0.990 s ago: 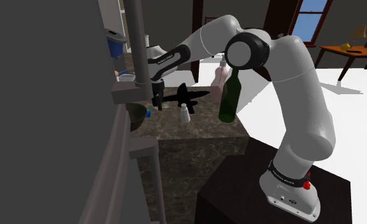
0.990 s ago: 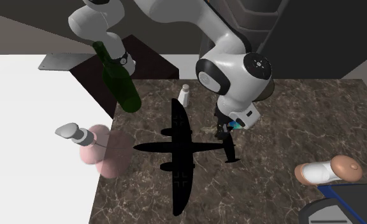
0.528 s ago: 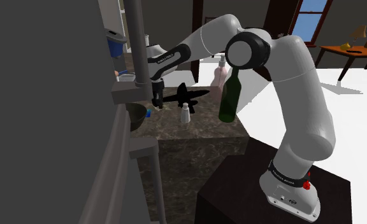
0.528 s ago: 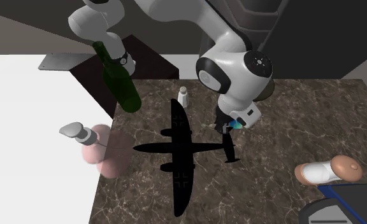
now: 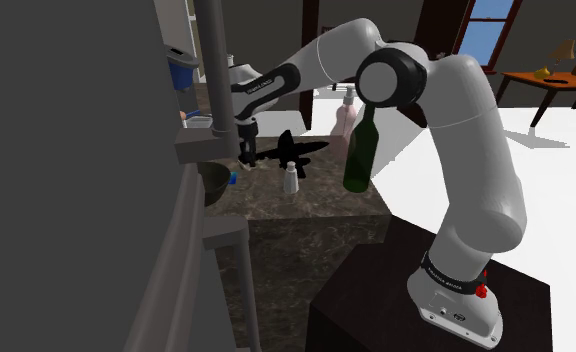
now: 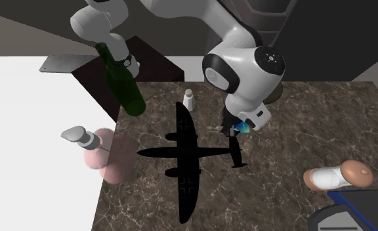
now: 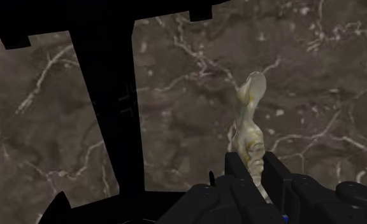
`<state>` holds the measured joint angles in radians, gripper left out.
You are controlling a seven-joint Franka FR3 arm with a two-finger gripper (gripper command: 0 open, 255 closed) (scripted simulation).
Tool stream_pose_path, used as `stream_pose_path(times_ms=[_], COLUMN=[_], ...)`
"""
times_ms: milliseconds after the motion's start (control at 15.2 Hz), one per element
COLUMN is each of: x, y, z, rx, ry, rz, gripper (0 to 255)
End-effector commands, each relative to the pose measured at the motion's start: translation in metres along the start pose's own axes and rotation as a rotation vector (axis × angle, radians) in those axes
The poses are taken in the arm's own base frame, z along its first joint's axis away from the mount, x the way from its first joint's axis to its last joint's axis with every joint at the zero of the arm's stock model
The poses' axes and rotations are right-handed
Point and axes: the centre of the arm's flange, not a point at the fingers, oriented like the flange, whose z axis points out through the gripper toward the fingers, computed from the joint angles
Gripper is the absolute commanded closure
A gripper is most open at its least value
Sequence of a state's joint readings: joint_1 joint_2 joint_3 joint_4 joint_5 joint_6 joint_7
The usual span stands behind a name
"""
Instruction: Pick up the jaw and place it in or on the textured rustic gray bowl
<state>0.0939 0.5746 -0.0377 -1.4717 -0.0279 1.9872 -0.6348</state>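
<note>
We see the gripper point(image 7: 257, 163) closed partway, its two black fingers point(image 7: 237, 169) clasping the lower end of a pale, mottled jawbone point(image 7: 249, 121) that stands up between them. We cannot tell whether the bone's far end touches the dark veined counter point(image 7: 316, 95) beyond it. In the second exterior view the gripper point(image 6: 233, 133) hangs over the middle of the counter point(image 6: 293, 131), just beside the tail of a flat black model plane point(image 6: 186, 154). To that view's right of the gripper lies a broad stretch of bare marble, reaching as far as a white cylinder with tan ends point(image 6: 332, 177) lying on its side. The counter's edge at that view's left is crowded: a green bottle point(image 6: 124, 85) stands at the corner, a white shaker point(image 6: 189, 100) stands by one of the plane's wing tips, and a pink dispenser point(image 6: 109, 157) hangs out past the edge. In the shoulder view the gripper point(image 5: 246, 155) sits close against a grey post point(image 5: 214, 70) with little room on that side. The grey bowl point(image 5: 212, 183) rests lower and to the left, near the counter's edge and partly under a ledge. The stand point(image 5: 366, 300) is a dark box. We notice dark lettering along the arm's forearm point(image 5: 261, 88) and on the band above its base point(image 5: 446, 272), both too small to read. Faint cross-like marks show on the plane point(image 7: 106, 114) in the wrist view.
</note>
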Motion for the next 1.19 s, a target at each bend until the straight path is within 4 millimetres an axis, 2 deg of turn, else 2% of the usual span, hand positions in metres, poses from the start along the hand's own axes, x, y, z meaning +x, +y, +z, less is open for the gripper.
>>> stream_pose_path(times_ms=[0,1122], x=[-0.001,-0.007], y=[-0.001,0.000], z=[-0.010,-0.100], rx=[0.000,0.000], ry=[0.000,0.000], rz=[0.000,0.000], gripper=[255,255])
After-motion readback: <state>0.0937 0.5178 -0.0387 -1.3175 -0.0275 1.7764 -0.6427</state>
